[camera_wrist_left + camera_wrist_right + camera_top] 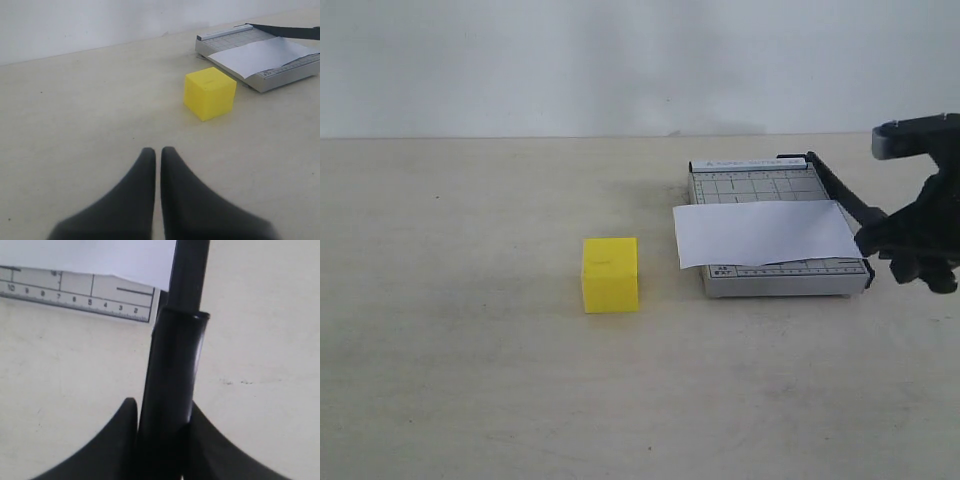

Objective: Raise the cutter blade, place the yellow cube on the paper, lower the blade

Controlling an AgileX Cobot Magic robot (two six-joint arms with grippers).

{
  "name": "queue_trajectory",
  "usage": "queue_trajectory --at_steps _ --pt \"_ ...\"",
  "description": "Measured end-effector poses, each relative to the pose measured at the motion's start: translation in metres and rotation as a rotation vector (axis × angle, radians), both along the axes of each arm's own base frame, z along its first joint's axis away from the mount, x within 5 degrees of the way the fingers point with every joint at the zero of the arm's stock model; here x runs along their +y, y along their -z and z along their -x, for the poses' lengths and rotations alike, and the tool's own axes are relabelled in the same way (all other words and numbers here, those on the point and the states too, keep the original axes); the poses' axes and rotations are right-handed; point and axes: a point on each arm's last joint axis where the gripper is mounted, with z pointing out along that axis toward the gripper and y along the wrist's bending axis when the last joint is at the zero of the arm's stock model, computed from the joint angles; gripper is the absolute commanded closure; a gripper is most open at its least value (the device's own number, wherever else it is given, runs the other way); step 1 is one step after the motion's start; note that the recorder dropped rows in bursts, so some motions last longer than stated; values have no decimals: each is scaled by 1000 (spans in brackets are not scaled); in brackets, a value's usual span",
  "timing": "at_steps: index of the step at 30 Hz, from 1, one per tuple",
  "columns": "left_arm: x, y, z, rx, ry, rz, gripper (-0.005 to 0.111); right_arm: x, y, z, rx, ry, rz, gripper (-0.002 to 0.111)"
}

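Step in hand: the first one, raising the blade; the grip looks made, the lift already begun.
Right jaws: closed partway around the thick rounded handle end of the long thin black cutter blade, one finger on each side, by the board's near right corner.
Cutter blade: is partly raised, angled up and away from the right edge of the small grey gridded trimmer board, hinged at the far end.
Paper: the plain white rectangular sheet of paper lies across the near half of the board, its left end overhanging the edge and its right end reaching the board's right edge.
Yellow cube: the bright yellow solid cube stands on the pale counter, left of the board and a little nearer, just apart from the paper's overhang.
Left jaws: shut tight on nothing, low over the counter on the cube's near-left side, pointed toward it and well short of it.
Next move calls for: swinging the handle further up about the far hinge, following its arc, high enough to leave room for the cube over the paper. The hold must be firm, since the round handle could slip.
Risk: dragging the board or shifting the sheet during the lift.
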Motion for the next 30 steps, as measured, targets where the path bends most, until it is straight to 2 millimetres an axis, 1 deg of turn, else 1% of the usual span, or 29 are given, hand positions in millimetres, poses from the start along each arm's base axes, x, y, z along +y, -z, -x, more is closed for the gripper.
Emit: queue_trajectory --at_steps 5,11,20,21,22,24,26,27,28,30 --pt "0 0 0 0 0 0 102 -1 -24 5 -104 7 -8 108" --pt "0 0 0 0 0 0 102 -1 -45 8 -210 19 -17 108" --pt "0 0 0 0 0 0 102 -1 -76 -2 -287 20 -21 108" --pt "0 0 0 0 0 0 102 -1 -78 -2 -293 20 -21 105" --pt "0 0 0 0 0 0 102 -1 -79 -3 -294 19 -20 99" --pt "0 0 0 0 0 0 102 -1 -79 -3 -294 19 -20 80" --pt "0 0 0 0 0 0 102 -1 -80 -3 -297 7 -12 49" --pt "0 0 0 0 0 0 102 -1 -83 -4 -314 -13 1 38" --pt "0 0 0 0 0 0 102 -1 -86 -4 -338 -22 6 32" --pt "0 0 0 0 0 0 102 -2 -95 -4 -382 -38 18 36"
